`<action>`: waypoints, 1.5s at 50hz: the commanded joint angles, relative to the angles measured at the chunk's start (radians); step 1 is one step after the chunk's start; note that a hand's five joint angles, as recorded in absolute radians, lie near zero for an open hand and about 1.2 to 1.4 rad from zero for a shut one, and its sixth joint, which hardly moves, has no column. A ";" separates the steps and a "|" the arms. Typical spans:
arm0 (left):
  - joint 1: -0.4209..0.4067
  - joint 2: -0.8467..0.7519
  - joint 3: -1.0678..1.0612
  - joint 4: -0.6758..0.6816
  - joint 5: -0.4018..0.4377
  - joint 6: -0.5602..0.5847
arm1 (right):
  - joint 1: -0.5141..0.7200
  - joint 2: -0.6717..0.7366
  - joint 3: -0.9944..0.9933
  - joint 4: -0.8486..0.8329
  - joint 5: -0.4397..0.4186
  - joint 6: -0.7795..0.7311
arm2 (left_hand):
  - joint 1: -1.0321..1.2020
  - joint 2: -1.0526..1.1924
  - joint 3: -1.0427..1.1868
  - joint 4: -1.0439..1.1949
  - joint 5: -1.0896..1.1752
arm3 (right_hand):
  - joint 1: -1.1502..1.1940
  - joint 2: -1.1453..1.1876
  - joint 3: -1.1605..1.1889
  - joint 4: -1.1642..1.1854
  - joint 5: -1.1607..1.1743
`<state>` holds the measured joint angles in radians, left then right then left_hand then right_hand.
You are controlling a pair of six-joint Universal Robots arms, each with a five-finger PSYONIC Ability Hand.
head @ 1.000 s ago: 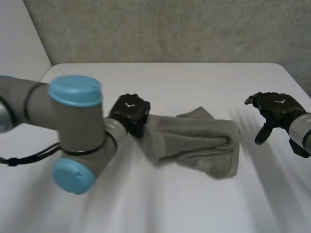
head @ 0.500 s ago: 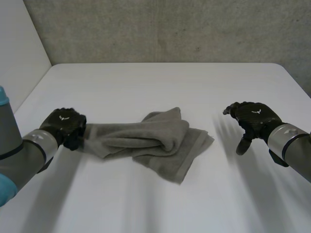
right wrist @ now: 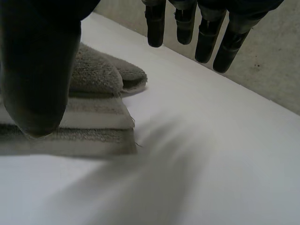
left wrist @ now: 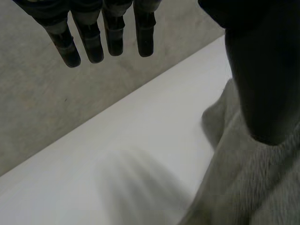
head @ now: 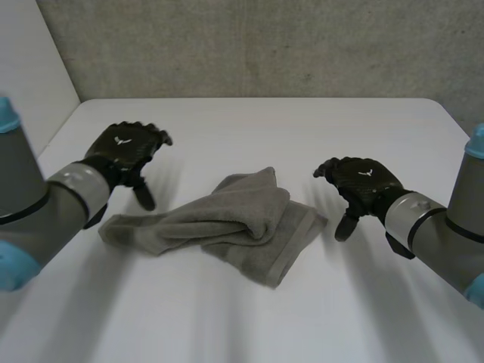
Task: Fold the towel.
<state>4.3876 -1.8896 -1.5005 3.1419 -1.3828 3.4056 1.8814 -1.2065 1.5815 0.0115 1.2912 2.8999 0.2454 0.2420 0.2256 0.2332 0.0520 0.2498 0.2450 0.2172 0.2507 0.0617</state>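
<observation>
A: The left hand (head: 125, 150) has let go of the left end of the towel (head: 227, 223) and now hangs beside this end, over the tabletop (head: 302, 128).
B: Are its fingers straight?
A: Yes, spread and holding nothing.
B: And the right hand (head: 364, 184)?
A: It came nearer, just beside the towel's right edge, fingers relaxed and also empty.
B: Where is the towel?
A: It lies crumpled on the tabletop, between both hands.

White table (head: 249, 121) against a mottled grey wall (head: 265, 45), pale panel (head: 26, 68) beside.
</observation>
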 commanded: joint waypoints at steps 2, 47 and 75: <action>-0.092 -0.218 0.209 -0.026 0.002 -0.011 | 0.033 0.073 -0.077 0.001 0.003 0.107 | -0.041 -0.037 -0.051 -0.059 -0.022 | -0.075 -0.070 -0.043 -0.076 -0.062; -0.120 0.079 -0.233 -0.126 0.126 -0.005 | 0.070 0.101 -0.034 -0.013 0.019 0.067 | 1.151 1.154 -0.051 -0.059 1.170 | -0.075 -0.070 -0.043 -0.076 -0.062; -0.092 0.145 -0.331 -0.134 0.148 -0.012 | 0.123 0.120 -0.133 -0.005 -0.112 -0.074 | -0.026 -0.023 -0.051 -0.059 -0.007 | -0.075 -0.070 -0.043 -0.076 -0.062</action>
<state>4.2897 -1.7523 -1.8554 3.0090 -1.2280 3.4016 2.0052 -1.1200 1.5147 -0.0090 1.2102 2.8209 0.3174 0.2843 0.2256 0.2332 0.0758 0.2498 0.2450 0.2172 0.2507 0.0617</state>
